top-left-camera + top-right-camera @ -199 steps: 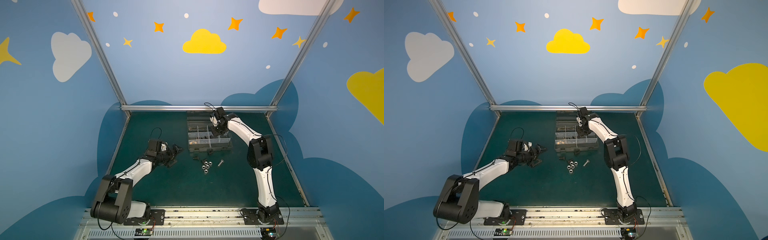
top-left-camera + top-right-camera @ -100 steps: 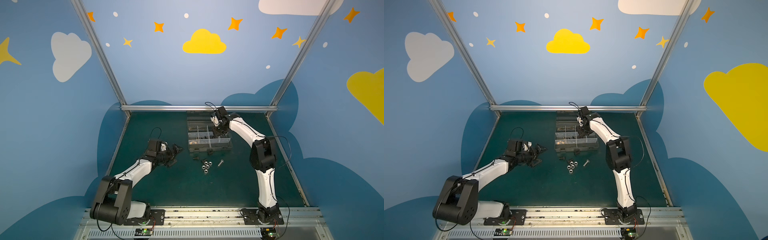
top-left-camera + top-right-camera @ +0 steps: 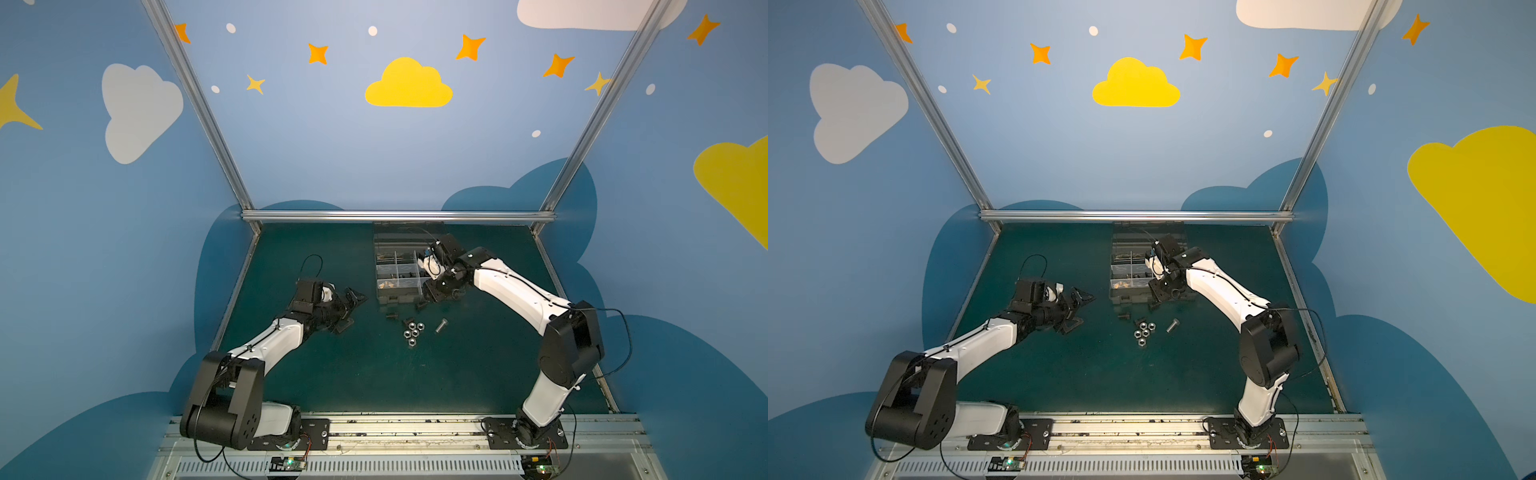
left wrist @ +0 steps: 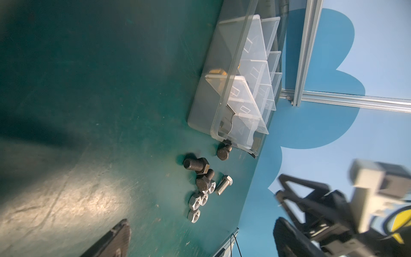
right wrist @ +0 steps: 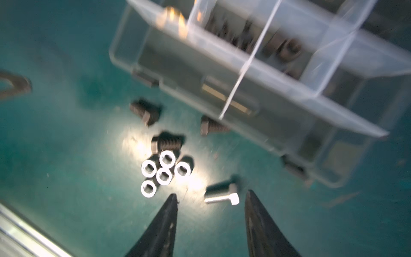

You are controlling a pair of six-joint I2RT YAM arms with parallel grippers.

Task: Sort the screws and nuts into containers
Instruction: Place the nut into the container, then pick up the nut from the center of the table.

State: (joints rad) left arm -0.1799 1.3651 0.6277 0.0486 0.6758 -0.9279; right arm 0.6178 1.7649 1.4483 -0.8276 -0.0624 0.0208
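Note:
The containers are compartments of one grey organiser box [image 3: 397, 291] [image 3: 1128, 294] at the back middle of the mat, with dark and brass parts inside. In front of it lie several silver nuts [image 3: 412, 331] [image 5: 164, 171], one silver screw [image 3: 441, 325] [image 5: 222, 195] and three black screws [image 5: 145, 112] [image 4: 196, 165]. My right gripper [image 3: 422, 306] [image 5: 211, 194] hangs open and empty at the box's front right corner, with the silver screw showing between its fingertips on the mat below. My left gripper [image 3: 353, 311] [image 4: 200, 235] stands open and empty, left of the loose parts.
The box's clear lid [image 3: 405, 232] stands open against the back rail. Aluminium frame rails [image 3: 397, 216] border the green mat at the back and sides.
My right gripper has pulled back from over the box compartments to its front right corner above the loose parts, and its jaws have opened wider. The left arm has not moved.

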